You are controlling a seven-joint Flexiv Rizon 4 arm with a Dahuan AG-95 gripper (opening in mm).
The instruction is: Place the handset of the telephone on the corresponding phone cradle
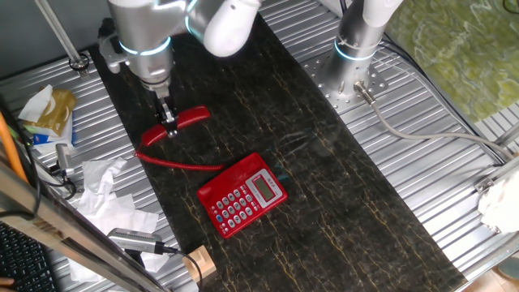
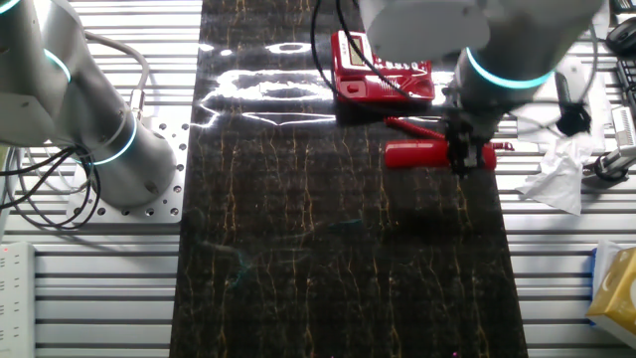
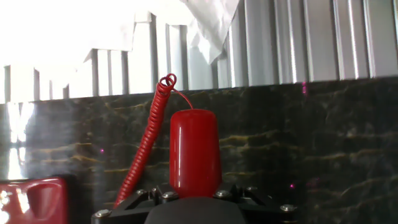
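Claw (image 1: pixel 170 123) apparently around handset (image 1: pixel 191 117) (mid-length).

Your arm (image 1: pixel 146 28) is made of rounded silver-grey and white segments, with a glowing cyan ring (image 1: pixel 139 49) around the joint just above the wrist. Below it you see a narrower grey wrist and a slim black gripper (image 1: pixel 169 120). From the hand view, the gripper (image 3: pixel 196 205) mount is matte black with small silver screws (image 3: pixel 168 195) along its edge. A second, similar arm (image 2: pixel 70 99) has grey cables (image 2: pixel 30 189) beside its base.
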